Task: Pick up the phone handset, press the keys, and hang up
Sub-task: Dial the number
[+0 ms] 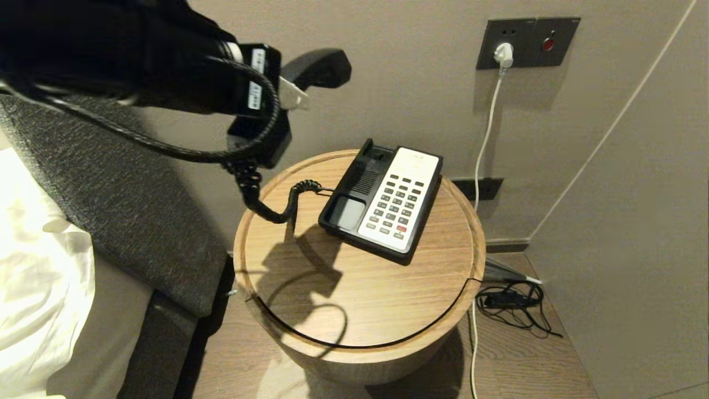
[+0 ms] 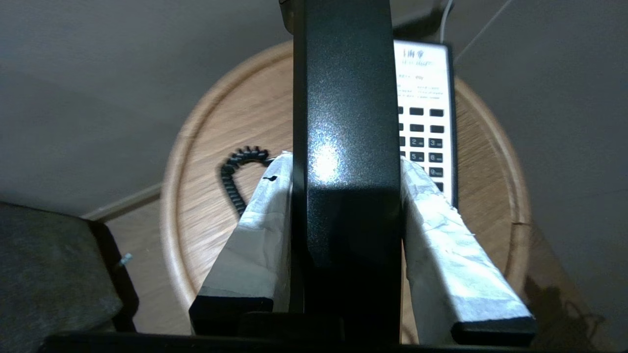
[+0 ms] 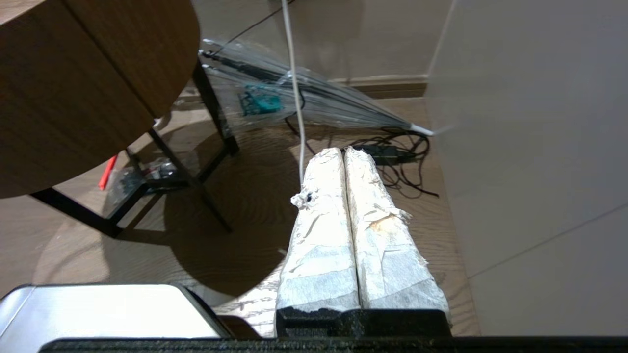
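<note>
My left gripper [image 1: 288, 94] is shut on the black phone handset [image 1: 318, 67] and holds it in the air, up and to the left of the phone base [image 1: 385, 199]. In the left wrist view the handset [image 2: 346, 147] fills the gap between the two taped fingers [image 2: 260, 235]. The base has a white keypad panel [image 1: 401, 197] with dark keys and an empty cradle [image 1: 349, 213]. It stands on the round wooden table [image 1: 310, 288]. The coiled cord [image 1: 271, 208] hangs from the handset to the base. My right gripper [image 3: 344, 154] is shut and empty, low beside the table, above the floor.
A padded headboard [image 1: 127, 210] and white bedding [image 1: 39, 277] lie left of the table. A wall socket panel [image 1: 526, 41] holds a white plug, whose cable runs down to the floor. Black cables [image 1: 515, 305] and a folded clear umbrella [image 3: 314, 98] lie on the floor at the right.
</note>
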Tool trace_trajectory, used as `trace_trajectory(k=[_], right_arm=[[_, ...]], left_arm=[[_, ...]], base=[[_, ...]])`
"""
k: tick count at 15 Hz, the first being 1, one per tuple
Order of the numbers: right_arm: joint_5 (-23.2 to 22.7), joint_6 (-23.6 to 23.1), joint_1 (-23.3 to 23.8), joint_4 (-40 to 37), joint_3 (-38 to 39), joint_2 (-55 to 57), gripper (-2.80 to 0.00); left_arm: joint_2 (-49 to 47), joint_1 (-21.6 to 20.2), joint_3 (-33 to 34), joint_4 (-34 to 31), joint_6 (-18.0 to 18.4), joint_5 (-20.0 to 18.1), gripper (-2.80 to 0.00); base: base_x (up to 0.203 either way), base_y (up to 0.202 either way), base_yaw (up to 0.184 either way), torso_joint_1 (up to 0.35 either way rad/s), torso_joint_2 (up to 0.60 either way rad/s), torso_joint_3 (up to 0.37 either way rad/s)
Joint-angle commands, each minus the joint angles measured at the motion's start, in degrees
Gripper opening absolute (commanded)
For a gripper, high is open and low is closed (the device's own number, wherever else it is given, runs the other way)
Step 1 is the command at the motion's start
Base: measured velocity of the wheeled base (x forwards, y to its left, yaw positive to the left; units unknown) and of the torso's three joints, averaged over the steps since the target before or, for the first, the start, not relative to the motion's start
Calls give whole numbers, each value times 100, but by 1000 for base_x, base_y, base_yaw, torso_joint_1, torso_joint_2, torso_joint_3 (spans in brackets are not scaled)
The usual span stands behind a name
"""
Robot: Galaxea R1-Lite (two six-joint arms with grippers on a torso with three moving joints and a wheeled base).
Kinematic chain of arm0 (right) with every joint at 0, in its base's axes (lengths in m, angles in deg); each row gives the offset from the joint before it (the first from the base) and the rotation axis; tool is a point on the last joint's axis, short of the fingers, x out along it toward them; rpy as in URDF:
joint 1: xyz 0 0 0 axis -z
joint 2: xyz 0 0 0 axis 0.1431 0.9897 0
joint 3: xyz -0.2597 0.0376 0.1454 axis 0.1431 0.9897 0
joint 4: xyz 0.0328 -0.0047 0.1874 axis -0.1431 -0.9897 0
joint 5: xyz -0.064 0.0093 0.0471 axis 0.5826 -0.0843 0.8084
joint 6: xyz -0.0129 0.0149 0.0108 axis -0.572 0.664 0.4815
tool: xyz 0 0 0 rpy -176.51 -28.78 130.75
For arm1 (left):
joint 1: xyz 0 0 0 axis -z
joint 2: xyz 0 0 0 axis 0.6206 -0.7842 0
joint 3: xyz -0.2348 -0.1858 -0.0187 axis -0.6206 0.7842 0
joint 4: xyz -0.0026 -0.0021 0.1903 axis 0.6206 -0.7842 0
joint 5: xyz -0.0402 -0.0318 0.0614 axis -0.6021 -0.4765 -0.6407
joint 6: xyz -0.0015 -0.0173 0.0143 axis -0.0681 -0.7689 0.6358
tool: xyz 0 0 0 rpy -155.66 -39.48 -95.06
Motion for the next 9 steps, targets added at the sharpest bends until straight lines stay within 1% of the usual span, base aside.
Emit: trace_trajectory(k=[1, 5, 9], right_arm=[[-2, 5, -1, 1, 0, 3, -280], [-2, -13, -1, 1, 0, 3, -280], [7, -39, -1, 42, 0, 3, -280]], left_arm=[[928, -102, 289, -11, -1, 2, -280], [2383, -597, 1012, -30, 13, -23, -280], [3510, -801, 1795, -93, -4, -41, -280]], base=[[0, 0, 0, 0, 0, 0], [0, 0, 0, 0, 0, 0], [0, 0, 0, 0, 0, 0]])
